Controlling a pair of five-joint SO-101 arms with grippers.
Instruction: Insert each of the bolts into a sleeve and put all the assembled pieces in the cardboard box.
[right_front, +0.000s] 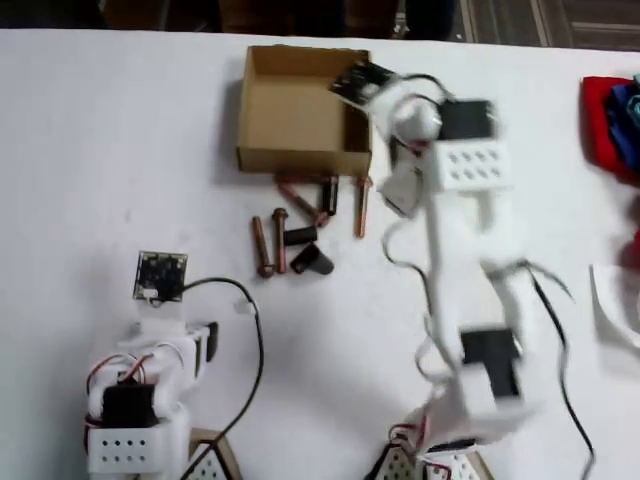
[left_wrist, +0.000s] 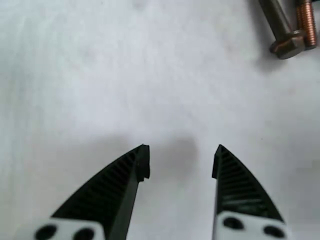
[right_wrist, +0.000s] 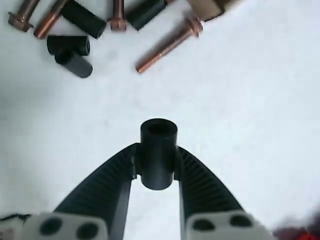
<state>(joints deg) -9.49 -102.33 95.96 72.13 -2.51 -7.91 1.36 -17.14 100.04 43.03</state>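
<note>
I find the left arm (right_front: 135, 400) at the near left of the white table (right_front: 80, 150), well apart from the parts; the left gripper (left_wrist: 181, 150) hangs low over bare table with its two black fingers apart and nothing between them; in its wrist view the heads of two copper bolts (left_wrist: 292, 35) lie side by side, at the top right corner, well away from the fingertips.

Towards the middle, the high view shows the loose parts in a cluster just in front of the cardboard box (right_front: 290, 155); a pair of bolts (right_front: 270, 243) lies parallel at the cluster's left; a third bolt (right_front: 300, 198) lies slanted close to the box wall; a lone bolt (right_front: 362, 205) lies at the cluster's right; several black sleeves (right_front: 300, 236) lie among them; I cannot tell whether any bolt sits inside a sleeve. The box stands open side up, beyond the cluster.

The right arm (right_front: 470, 250) stretches from the near edge to the box's right corner; the right gripper (right_wrist: 157, 159) is clamped on one black held sleeve (right_wrist: 158, 135), fingers pressing both sides, bore facing the wrist camera; it is over bare table, apart from the cluster; the lone bolt is the nearest part to it.

A red object (right_front: 610, 120) lies at the far right edge.
</note>
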